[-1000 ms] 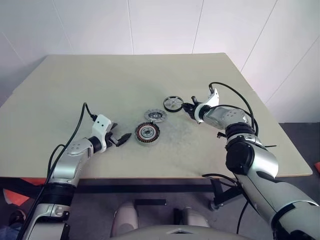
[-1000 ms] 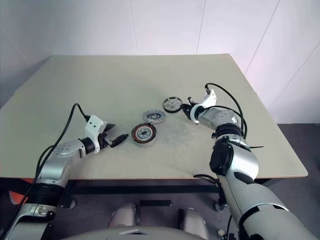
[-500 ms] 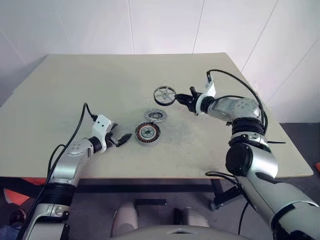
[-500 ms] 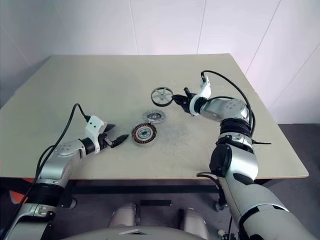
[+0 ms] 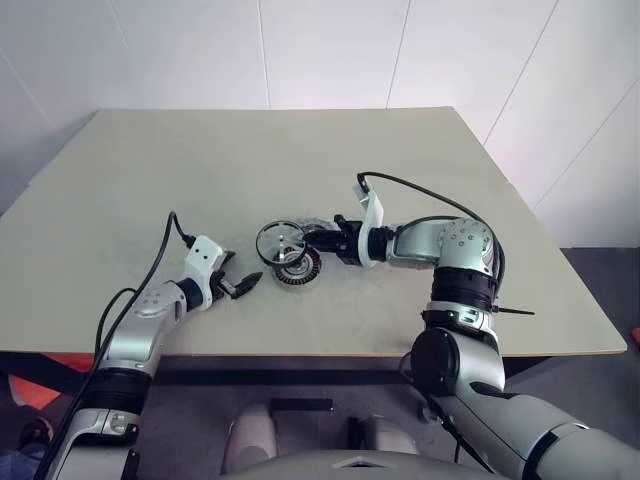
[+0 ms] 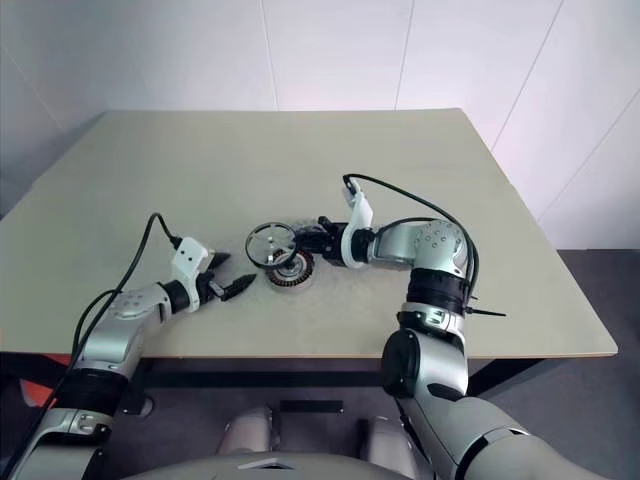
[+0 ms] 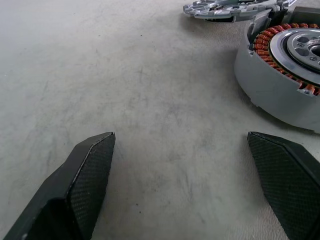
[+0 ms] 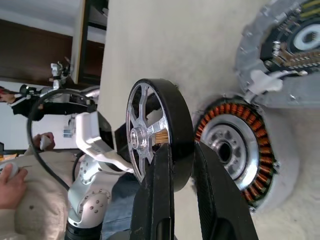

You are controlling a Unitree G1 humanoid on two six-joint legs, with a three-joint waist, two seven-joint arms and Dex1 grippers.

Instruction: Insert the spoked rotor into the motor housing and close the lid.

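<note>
Take the motor housing (image 5: 297,266) as your landmark: it sits on the beige worktop (image 5: 150,170), open side up, its copper-coloured windings ringing a silver centre.

Your right pincer (image 5: 312,239) is pinching the spoked rotor (image 5: 279,241) by its dark rim, one finger on each face. The rotor is held roughly level, clear of the worktop, just above the housing and a little toward its left side, its spoked silver face turned away from the housing's opening. In the right wrist view the rotor (image 8: 159,129) hangs beside the housing (image 8: 245,155) with its rim close to the windings; you cannot tell from these views whether they touch.

The lid (image 8: 285,45) lies flat on the worktop just behind the housing, on the far side from you, its notched edge next to the housing wall.

Your left pincer (image 5: 243,281) rests low by the worktop just left of the housing, its fingers (image 7: 85,175) spread wide, pinching nothing, pointing toward the housing's side wall.
</note>
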